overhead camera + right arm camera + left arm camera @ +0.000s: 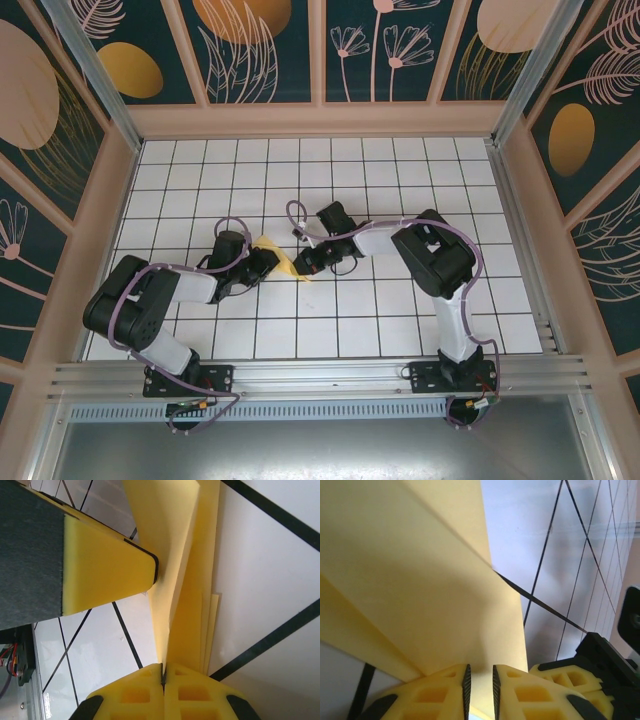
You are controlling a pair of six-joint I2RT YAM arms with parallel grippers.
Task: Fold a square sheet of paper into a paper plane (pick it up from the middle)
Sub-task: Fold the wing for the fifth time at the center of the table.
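High rear camera down over the table (400, 170); both wrist cameras close on the same paper (420, 580).

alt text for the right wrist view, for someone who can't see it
The right gripper, at the bottom edge, is shut on the edge of a folded yellow sheet of paper over a white tiled table. One of the left gripper's fingers touches the paper from the upper left.

Yel. paper (420, 580), wht/blk-grid table (350, 330).
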